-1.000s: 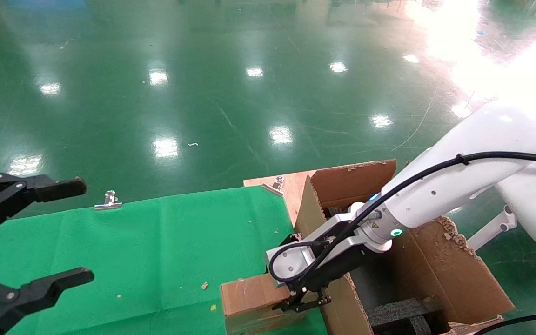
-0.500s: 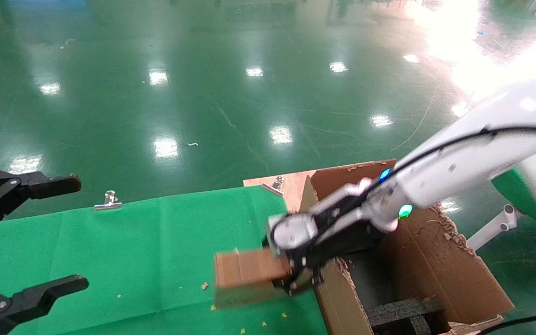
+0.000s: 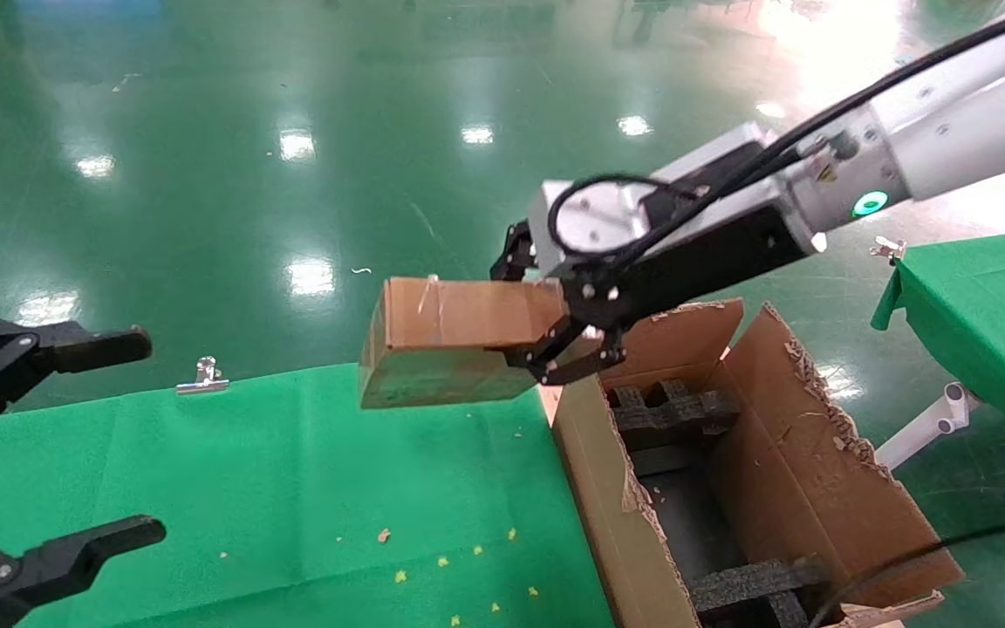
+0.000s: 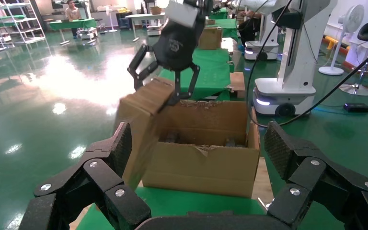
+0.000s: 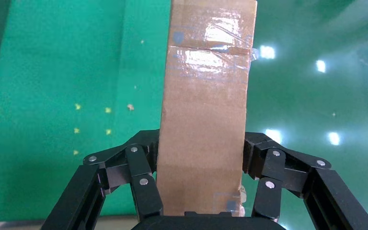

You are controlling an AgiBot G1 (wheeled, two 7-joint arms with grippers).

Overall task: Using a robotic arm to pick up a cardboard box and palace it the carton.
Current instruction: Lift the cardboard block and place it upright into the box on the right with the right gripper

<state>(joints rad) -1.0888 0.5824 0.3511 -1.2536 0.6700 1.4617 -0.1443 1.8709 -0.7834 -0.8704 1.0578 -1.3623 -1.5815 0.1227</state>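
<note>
Cardboard box (image 3: 450,340) clamped in right claw (image 3: 555,336) | airborne beside carton (image 3: 782,453) | left claw (image 3: 49,453) open, idle

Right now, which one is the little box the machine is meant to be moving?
Find the big open carton with ragged flaps beside the green-covered table. By its far left corner, the right gripper holds the cardboard box in the air. It is small, flat, sealed with clear tape, unlike the carton.

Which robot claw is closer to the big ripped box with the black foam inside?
The right claw. It holds the small cardboard box in the air just over the carton's rim. The left claw waits open, far across the green cloth.
</note>
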